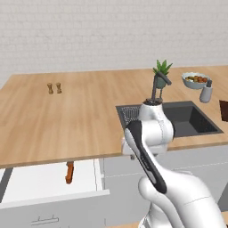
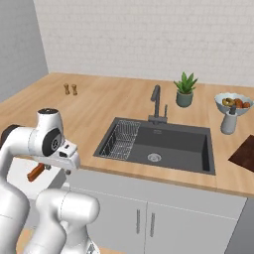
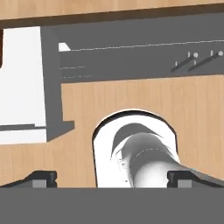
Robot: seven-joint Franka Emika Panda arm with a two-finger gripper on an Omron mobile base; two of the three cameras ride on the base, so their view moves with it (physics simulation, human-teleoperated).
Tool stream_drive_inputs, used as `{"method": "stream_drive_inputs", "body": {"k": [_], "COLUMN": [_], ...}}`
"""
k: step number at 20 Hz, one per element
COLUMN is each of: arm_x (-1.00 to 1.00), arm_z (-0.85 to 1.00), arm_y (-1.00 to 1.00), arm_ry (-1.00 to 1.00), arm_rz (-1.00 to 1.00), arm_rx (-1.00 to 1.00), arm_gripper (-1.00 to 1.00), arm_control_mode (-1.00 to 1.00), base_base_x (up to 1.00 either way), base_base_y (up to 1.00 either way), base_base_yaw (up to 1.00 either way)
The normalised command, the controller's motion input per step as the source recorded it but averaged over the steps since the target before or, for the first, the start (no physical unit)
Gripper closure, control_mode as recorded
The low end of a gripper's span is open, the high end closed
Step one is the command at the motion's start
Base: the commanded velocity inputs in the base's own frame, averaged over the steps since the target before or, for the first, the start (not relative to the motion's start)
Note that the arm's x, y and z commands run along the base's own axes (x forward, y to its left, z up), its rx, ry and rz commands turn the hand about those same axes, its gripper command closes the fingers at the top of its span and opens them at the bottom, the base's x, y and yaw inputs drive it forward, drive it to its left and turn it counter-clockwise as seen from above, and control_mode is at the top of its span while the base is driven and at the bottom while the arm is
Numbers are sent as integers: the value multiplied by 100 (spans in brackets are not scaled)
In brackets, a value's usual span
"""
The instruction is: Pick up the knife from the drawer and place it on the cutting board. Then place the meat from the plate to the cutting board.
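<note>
While the knife [image 1: 69, 173] lies flat in the open drawer [image 1: 44, 182] below the wooden surface [image 1: 67, 116], its orange-brown handle is exposed for grasping. Beside the drawer, the robot's hand [image 3: 112, 178] points downward, fingers spread wide and empty. Far right, past the sink [image 2: 163, 144], the cutting board's [image 2: 244, 154] corner waits.

one knife [image 1: 69, 173], two shakers [image 1: 54, 88], one plant [image 1: 162, 74], one bowl [image 1: 195, 80]

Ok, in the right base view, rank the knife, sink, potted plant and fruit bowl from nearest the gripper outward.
1. knife, low at the left.
2. sink, centre.
3. potted plant, behind the sink.
4. fruit bowl, far right.
</note>
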Motion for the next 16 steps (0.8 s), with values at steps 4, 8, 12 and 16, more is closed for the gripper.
{"method": "stream_drive_inputs", "body": {"k": [4,8,12,16], "arm_x": [-1,5,0,0], "arm_z": [-26,-3,0,0], "arm_y": [100,100,90,31], "arm_ry": [-3,2,16,19], "arm_rz": [-3,0,7,18], "arm_rx": [0,0,0,0], "arm_gripper": [-100,-100,-100,-100], "arm_control_mode": [-100,-100,-100,-100], "base_base_x": [0,0,0,0], "base_base_y": [0,0,0,0], "base_base_yaw": [0,0,0,0]}}
